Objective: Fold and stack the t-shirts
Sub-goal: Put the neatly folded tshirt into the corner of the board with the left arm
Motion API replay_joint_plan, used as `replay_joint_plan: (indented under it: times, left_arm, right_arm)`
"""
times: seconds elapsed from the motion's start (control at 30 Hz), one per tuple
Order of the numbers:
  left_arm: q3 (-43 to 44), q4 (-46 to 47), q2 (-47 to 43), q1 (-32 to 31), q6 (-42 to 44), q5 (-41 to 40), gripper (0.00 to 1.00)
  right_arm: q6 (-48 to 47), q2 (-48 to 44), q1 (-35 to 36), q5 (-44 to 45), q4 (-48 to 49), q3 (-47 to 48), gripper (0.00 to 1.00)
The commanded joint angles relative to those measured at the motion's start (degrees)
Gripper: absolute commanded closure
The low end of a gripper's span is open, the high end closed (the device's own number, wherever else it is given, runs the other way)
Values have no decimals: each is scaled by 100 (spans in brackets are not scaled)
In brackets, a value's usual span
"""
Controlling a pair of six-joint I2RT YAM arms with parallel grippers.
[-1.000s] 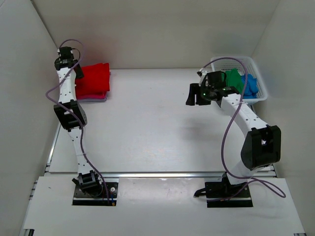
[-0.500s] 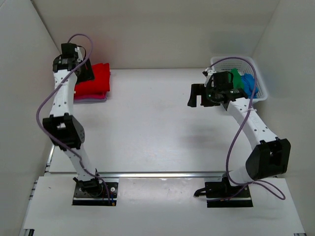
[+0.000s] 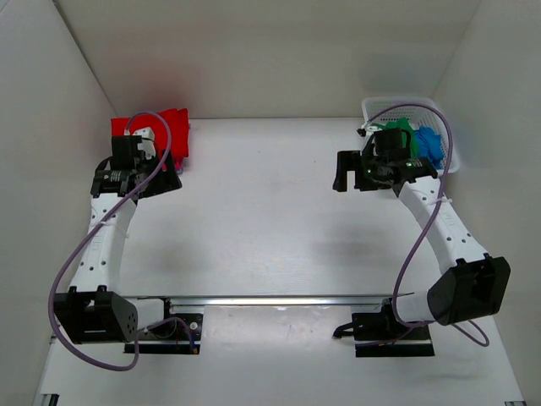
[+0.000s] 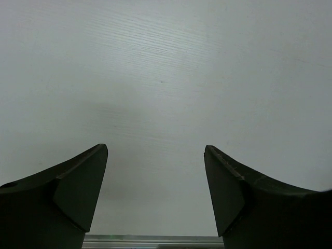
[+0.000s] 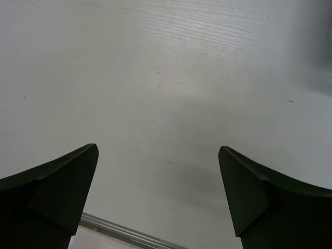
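Left gripper [image 4: 155, 150] and right gripper [image 5: 158, 148] are spread wide, nothing held. Red t-shirt [image 3: 173, 135] is folded at 10 o'clock. Green t-shirt [image 3: 397, 131] and blue t-shirt [image 3: 429, 145] are bunched in basket [image 3: 406, 103] at 2 o'clock. Green is best pinched by one edge only and lifted clear of the rim.

I see a folded red t-shirt [image 3: 177, 128] far left on the bench [image 3: 262, 220]; the green t-shirt [image 3: 401, 125] and blue t-shirt [image 3: 429, 148] lie crumpled in the basket [image 3: 397, 101].

Top view: fixed, high behind the arm bases [image 3: 161, 328], looking down across the whole bench [image 3: 270, 220]. Wrist views: low, close, each looking past its own tool, left tool [image 4: 155, 155] and right tool [image 5: 158, 150], onto the bench. Shared: bench surface; which patch, unclear.
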Motion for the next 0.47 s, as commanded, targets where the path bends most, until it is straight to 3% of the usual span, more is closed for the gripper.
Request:
replay_joint_plan:
  times: [0.0, 0.27, 0.43]
  left_arm:
    - [-144, 269, -231, -25, -122, 334, 12]
    - [-952, 795, -899, -16, -184, 659, 10]
    - [-989, 840, -988, 19, -96, 809, 10]
  right_arm:
    - [-74, -184, 97, 222, 107, -30, 1]
    - [-92, -360, 238, 222, 134, -240, 1]
    - [-118, -237, 133, 257, -7, -276, 1]
